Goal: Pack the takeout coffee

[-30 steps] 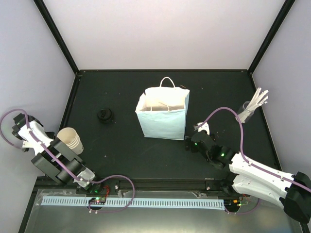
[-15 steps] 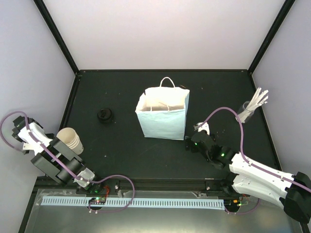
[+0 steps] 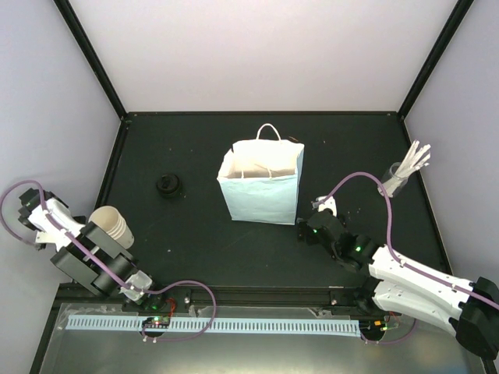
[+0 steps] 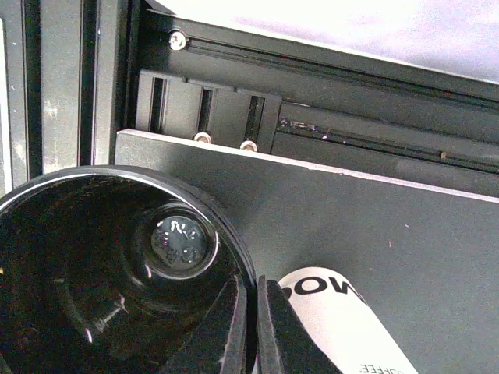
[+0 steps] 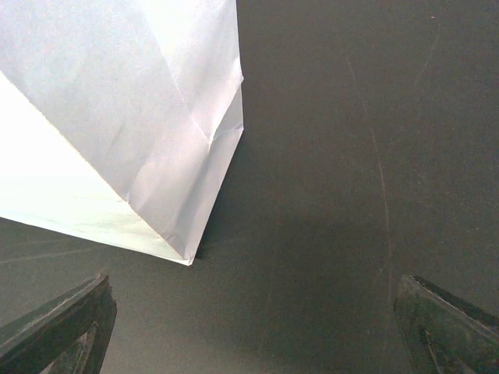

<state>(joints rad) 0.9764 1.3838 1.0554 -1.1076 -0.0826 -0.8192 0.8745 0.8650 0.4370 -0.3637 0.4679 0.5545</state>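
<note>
In the left wrist view my left gripper (image 4: 251, 319) is shut, its two dark fingers pinched on the rim of a deep black container that fills the lower left. A cream paper cup with black lettering (image 4: 343, 327) lies just right of the fingers. From above, a tilted stack of cream cups (image 3: 111, 224) rests over the left arm's end at the table's left edge. Black lids (image 3: 168, 185) sit on the table farther back. My right gripper (image 3: 313, 224) hangs open near the bag's right front corner, holding nothing (image 5: 253, 327).
The light-blue paper bag (image 3: 261, 183) with white handles stands open mid-table; its corner shows in the right wrist view (image 5: 117, 117). A clear glass of white sticks (image 3: 401, 178) stands at the right. The black frame rail (image 4: 312, 70) runs just beyond the left gripper.
My left gripper's jaws have closed on the black container's rim. The cup stack has shifted very slightly towards the near left. The right arm has not moved.
</note>
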